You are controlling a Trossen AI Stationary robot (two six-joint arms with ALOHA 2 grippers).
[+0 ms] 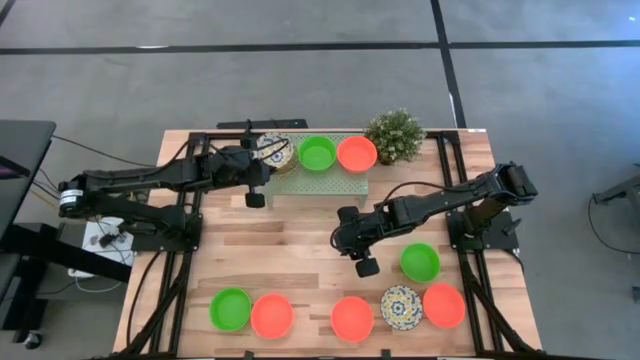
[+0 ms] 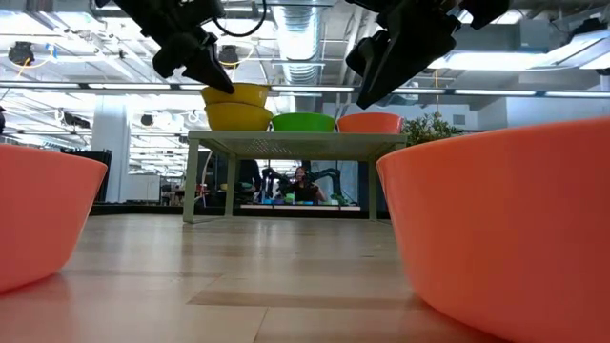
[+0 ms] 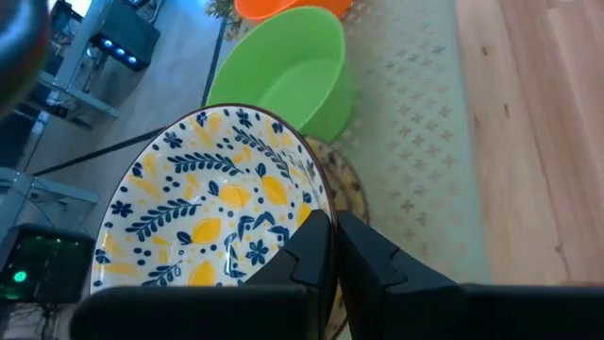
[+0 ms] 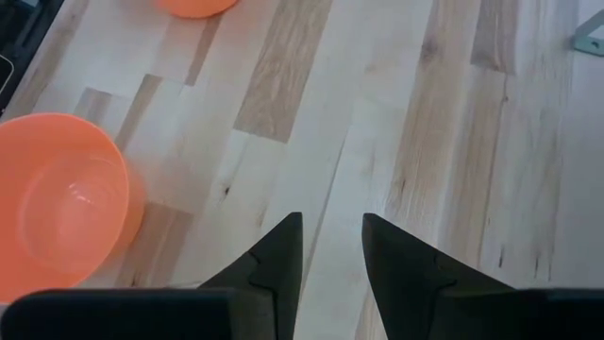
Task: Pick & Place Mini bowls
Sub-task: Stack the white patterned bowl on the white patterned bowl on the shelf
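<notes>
High view first: left gripper (image 1: 262, 163) out over the far shelf (image 1: 325, 183), pinched tight on the rim of the patterned bowl (image 1: 274, 151). Left wrist view confirms it, fingers (image 3: 311, 247) nearly closed across the rim of that bowl (image 3: 212, 212), green bowl (image 3: 288, 71) just beyond it on the shelf, orange bowl (image 3: 288, 8) past that. Looks like a second patterned piece underneath, so possibly a stack. Right gripper (image 1: 355, 245) hanging mid-table, fingers (image 4: 278, 250) parted a little and holding nothing, only bare wood below. Nearest pick for that arm: the loose green bowl (image 1: 420, 262) just to its outer side, then the front row of bowls (image 1: 340, 312). Open board between shelf and front row, plant (image 1: 396, 135) tucked in the far corner, well clear.
</notes>
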